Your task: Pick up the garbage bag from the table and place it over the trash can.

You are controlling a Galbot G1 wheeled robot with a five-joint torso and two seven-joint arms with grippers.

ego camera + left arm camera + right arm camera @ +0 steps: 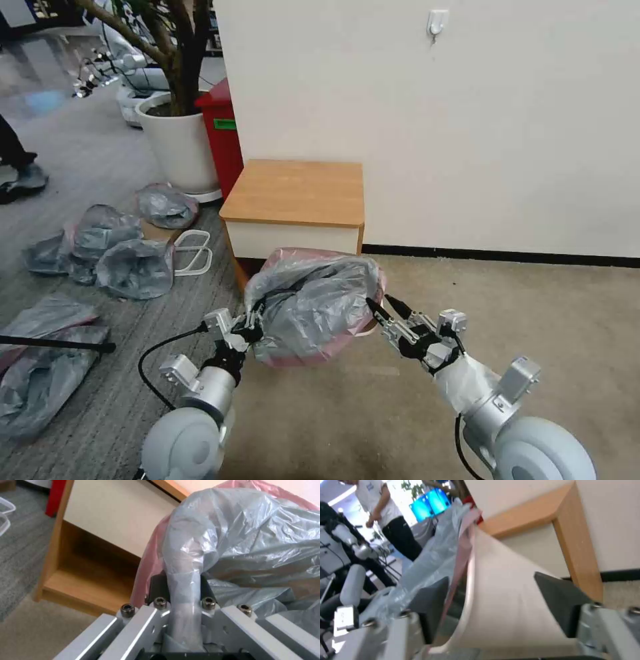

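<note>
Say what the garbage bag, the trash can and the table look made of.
Garbage bag: thin translucent grey plastic film, crinkled and glossy, pink band. Trash can: smooth cream wall, probably moulded plastic. Table: wood-grain top, likely wood or laminate, matte cream front.

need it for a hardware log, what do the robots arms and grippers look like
Both arms are silver-grey metal with big rounded pale-grey joints. The left gripper and right gripper have silver aluminium frames, hex bolts and black fingers. A black cable loops beside the left arm; clear plastic wraps the right wrist.
</note>
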